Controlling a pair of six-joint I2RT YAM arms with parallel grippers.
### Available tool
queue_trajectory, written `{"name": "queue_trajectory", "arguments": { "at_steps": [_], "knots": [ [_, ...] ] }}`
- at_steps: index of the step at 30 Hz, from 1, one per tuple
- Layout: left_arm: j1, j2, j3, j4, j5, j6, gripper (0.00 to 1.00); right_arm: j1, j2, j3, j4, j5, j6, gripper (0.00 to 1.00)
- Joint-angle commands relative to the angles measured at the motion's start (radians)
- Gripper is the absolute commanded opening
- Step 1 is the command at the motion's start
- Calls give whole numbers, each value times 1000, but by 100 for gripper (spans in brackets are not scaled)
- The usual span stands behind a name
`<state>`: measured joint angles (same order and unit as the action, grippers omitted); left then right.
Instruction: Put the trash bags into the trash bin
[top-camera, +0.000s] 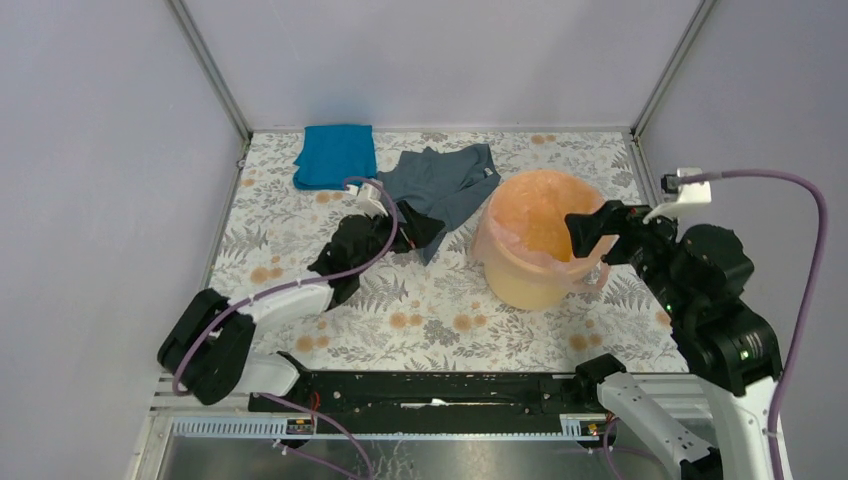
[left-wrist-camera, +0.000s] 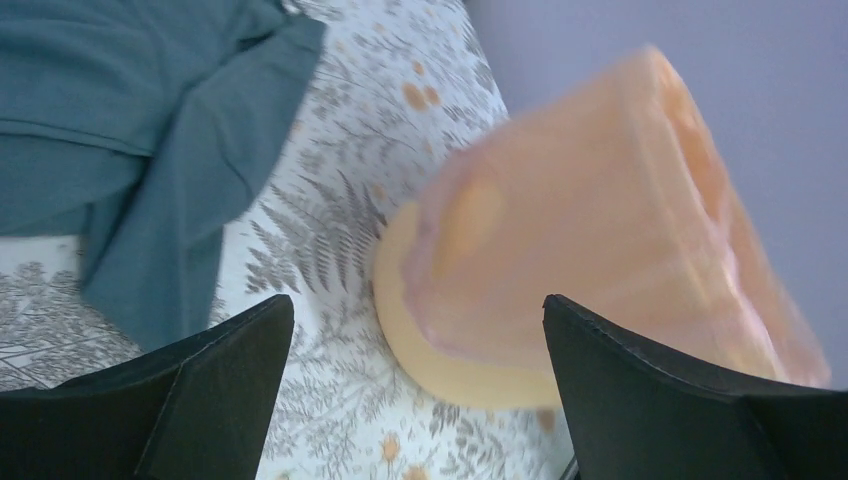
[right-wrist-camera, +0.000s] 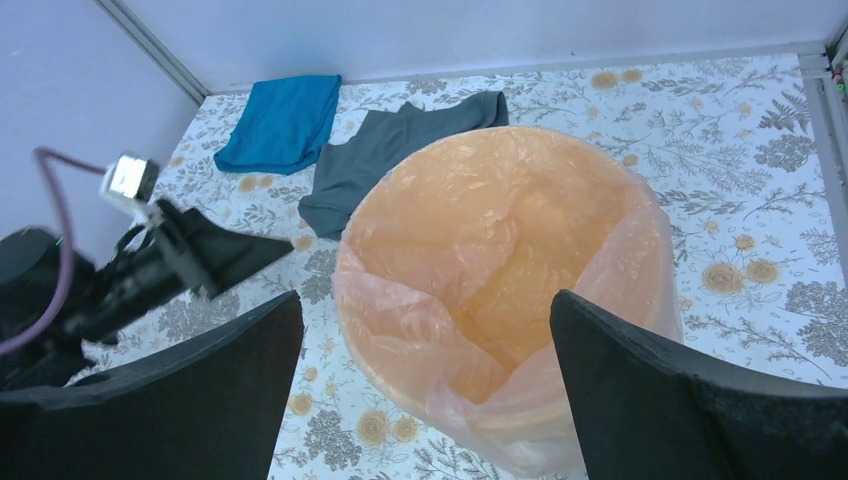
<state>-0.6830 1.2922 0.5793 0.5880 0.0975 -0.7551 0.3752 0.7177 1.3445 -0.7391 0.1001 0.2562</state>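
The yellow-orange trash bin (top-camera: 525, 285) stands upright at the right of the table. The pale-pink trash bag (top-camera: 535, 215) lines its inside, and its film is draped over the rim and partly down the outer wall (right-wrist-camera: 500, 260). My right gripper (top-camera: 585, 235) hovers over the bin's right rim, open, with nothing between its fingers (right-wrist-camera: 425, 300). My left gripper (top-camera: 425, 228) is well above the table, just left of the bin, open and empty (left-wrist-camera: 415, 310). In the left wrist view the bin (left-wrist-camera: 470, 375) and the bag's film (left-wrist-camera: 600, 230) lie a little ahead of the fingertips.
A grey-blue garment (top-camera: 440, 185) lies crumpled behind the left gripper, reaching close to the bin. A folded bright blue cloth (top-camera: 335, 155) sits at the back left. Grey walls close the table on three sides, and the right one stands near the bin.
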Motion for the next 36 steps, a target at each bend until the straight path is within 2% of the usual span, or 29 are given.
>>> {"name": "queue_trajectory", "arguments": {
  "at_steps": [1,3,6,9,12,17,21,28,36],
  "knots": [
    [91,150,143,-19,42,-265,99,8,-55,-24,-20,-29,-39,100],
    [113,262,249,-85,67,-357,99,7,-75,-25,-35,-25,-45,100],
    [114,434,354,26,119,-459,99,8,-106,-24,-57,-17,-48,100],
    [78,559,485,6,99,-536,99,8,-132,-24,-79,-10,-43,100],
    [16,642,546,20,69,-605,99,8,-148,-18,-100,-2,-35,100],
    [-127,700,527,100,-16,-713,97,8,-176,-14,-127,-7,-12,100],
    [-192,747,529,154,-62,-820,99,8,-191,-19,-140,-7,-10,100],
    [-311,812,630,131,-172,-879,99,7,-225,-21,-145,4,-9,100],
    [-390,912,785,105,-153,-887,99,8,-244,2,-161,11,-15,100]
  ]
}}
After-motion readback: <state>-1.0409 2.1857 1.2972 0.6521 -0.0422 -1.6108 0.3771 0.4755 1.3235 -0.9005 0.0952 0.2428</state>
